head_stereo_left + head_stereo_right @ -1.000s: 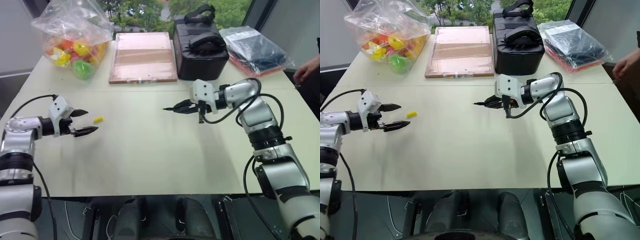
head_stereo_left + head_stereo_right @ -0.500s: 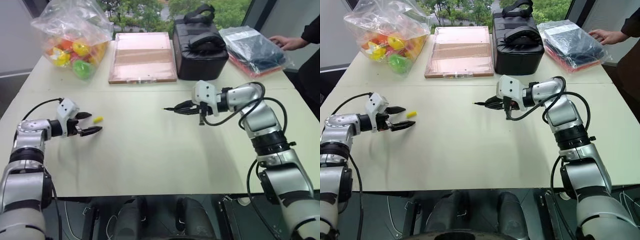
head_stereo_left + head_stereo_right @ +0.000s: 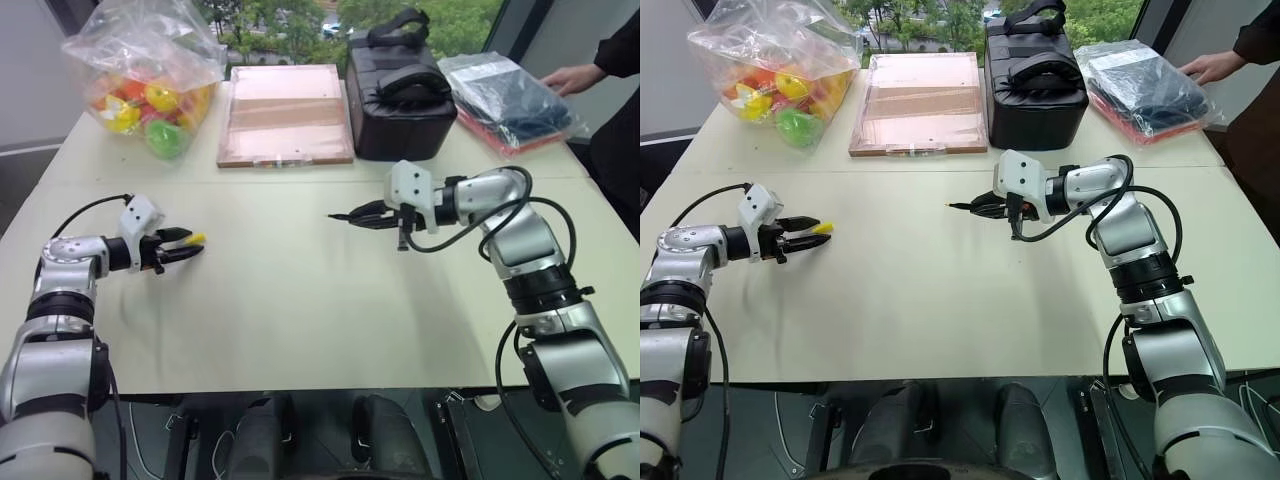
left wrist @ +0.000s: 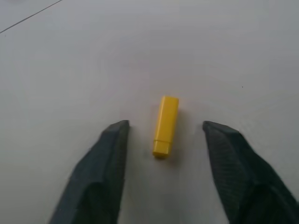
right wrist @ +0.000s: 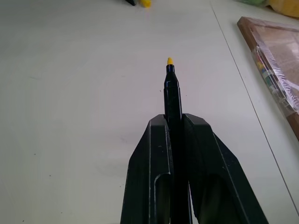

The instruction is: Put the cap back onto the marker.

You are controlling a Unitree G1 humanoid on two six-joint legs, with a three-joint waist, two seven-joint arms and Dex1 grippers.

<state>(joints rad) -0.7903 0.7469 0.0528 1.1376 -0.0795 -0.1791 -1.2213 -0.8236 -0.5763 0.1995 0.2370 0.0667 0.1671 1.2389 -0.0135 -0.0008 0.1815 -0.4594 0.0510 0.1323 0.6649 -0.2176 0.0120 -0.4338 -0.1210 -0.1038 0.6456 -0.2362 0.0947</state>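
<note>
**Kid:** Where is the tiny bright yellow plastic cap (image 4: 165, 125)?

**Helper:** It lies flat on the pale table (image 3: 300, 300), over on the left side. It sits right between the two black fingers of the left gripper (image 4: 166, 135). The fingers are spread, one on each side of the cap, and neither one touches it.

**Kid:** Which way does the cap point?

**Helper:** Its long side runs the same way as the fingers, straight out from the gripper. So I think the fingers would squeeze it across its thin middle.

**Kid:** And the thin black marker with the little yellow tip (image 5: 172, 95)?

**Helper:** The right gripper (image 3: 372, 214) pinches it tight, with its fingers pressed on both sides of it. It is held up off the table, near the middle. The yellow tip points left, toward the cap.

**Kid:** Which arm is closer to the cap?

**Helper:** The left one, by far. The marker is well apart from the cap. I think the left arm must grab the cap first, then bring it right to meet the tip.
</note>
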